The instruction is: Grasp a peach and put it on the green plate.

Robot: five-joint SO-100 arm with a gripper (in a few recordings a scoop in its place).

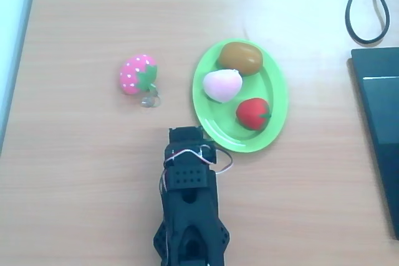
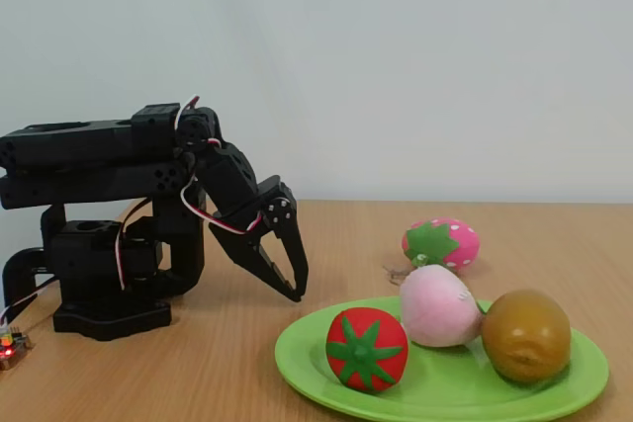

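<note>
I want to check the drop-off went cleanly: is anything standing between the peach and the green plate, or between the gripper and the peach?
Nothing visible does. The peach already lies on the green plate, between a brown fruit and a red fruit. The gripper hangs beside the plate's rim, apart from the fruit, with only bare plate between it and the peach.

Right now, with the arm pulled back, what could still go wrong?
1. The peach lies on the green plate touching the brown fruit and close to the red fruit; a nudge might roll it.
2. The hand hangs near the plate's rim and could clip it.
</note>
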